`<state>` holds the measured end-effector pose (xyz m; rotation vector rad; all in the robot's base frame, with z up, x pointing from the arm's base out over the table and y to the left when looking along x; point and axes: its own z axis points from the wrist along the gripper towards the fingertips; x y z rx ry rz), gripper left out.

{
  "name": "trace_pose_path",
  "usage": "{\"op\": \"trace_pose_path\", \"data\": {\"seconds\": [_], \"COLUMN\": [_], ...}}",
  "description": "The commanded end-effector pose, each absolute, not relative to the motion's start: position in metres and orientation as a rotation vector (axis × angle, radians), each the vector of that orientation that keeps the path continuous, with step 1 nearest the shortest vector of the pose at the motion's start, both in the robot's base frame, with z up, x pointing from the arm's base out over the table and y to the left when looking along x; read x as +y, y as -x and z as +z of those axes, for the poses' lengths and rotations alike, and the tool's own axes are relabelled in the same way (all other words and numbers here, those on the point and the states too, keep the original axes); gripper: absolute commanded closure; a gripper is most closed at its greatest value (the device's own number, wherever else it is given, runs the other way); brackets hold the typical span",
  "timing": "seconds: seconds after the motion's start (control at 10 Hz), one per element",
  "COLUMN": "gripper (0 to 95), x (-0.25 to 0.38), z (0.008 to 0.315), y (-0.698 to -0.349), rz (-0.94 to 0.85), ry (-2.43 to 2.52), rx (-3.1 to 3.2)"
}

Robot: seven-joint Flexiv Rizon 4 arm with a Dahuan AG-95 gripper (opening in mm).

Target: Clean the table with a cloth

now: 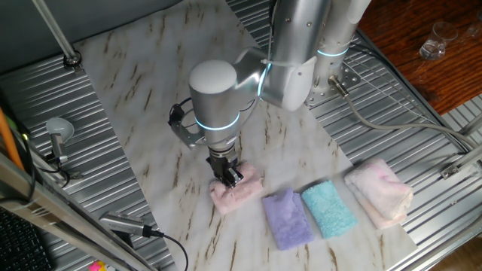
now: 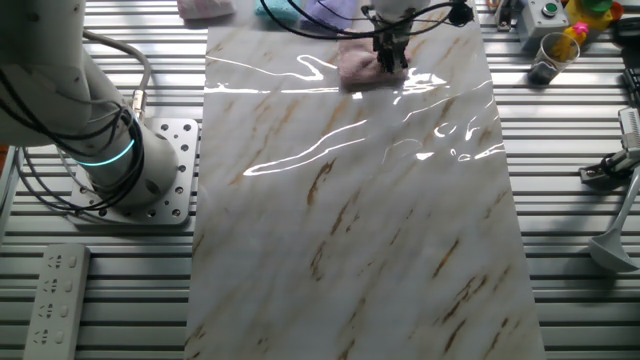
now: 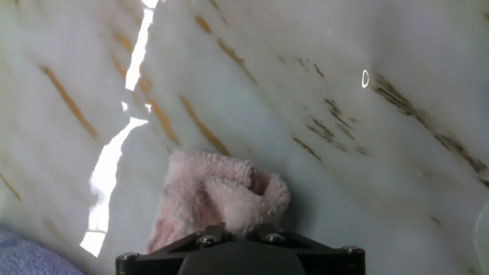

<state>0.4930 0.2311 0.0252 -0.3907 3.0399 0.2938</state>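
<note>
**Inspector:** Nearest the hand camera sits the black end effector [image 3: 238, 256] housing, filling the lower edge of that view. Directly beyond it lies the small fluffy dusty-pink folded cloth [image 3: 218, 197], bunched up against the housing.

**Assistant:** Is the end effector gripping it?

**Inspector:** From one fixed view, the end effector [image 1: 228, 175] points straight down with its fingers pressed into the cloth [image 1: 241, 192], and the fabric is puckered around them. I record it as clamped on the cloth. The fingertips themselves are buried in the pile and cannot be seen separately.

**Assistant:** And the cloth's position?

**Inspector:** Under the end effector, resting on the large white marble-look desk [image 1: 151, 113] with brown streaky veins, near one short edge of the slab. The other fixed view confirms it: end effector [image 2: 390, 52] on the cloth [image 2: 358, 64], at the far end of the desk [image 2: 360, 230].

**Assistant:** Anything alongside?

**Inspector:** Three more towels in a row, just beside the end effector on the same edge: a purple folded towel [image 1: 287, 218] closest, a teal folded towel [image 1: 328, 210] next, and a larger pale pink-white towel [image 1: 379, 191] farthest. The purple one lies close to the cloth; whether they touch, I cannot tell.
</note>
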Motion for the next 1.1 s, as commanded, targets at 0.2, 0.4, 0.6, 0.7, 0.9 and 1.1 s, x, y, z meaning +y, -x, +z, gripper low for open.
{"op": "trace_pose_path", "data": {"seconds": [0.2,0.4,0.6,0.7,0.9,1.1], "gripper": [95.0,95.0,95.0,95.0,95.0,95.0], "x": [0.212,0.199,0.179,0.172,0.170,0.170], "z": [0.028,0.030,0.034,0.034,0.034,0.034], "y": [-0.495,-0.497,-0.500,-0.501,-0.500,-0.500], "rz": [0.270,0.252,0.226,0.217,0.191,0.192], "ry": [0.539,0.614,0.708,0.738,0.772,0.823], "rx": [3.011,2.997,2.980,2.974,2.972,2.955]}}
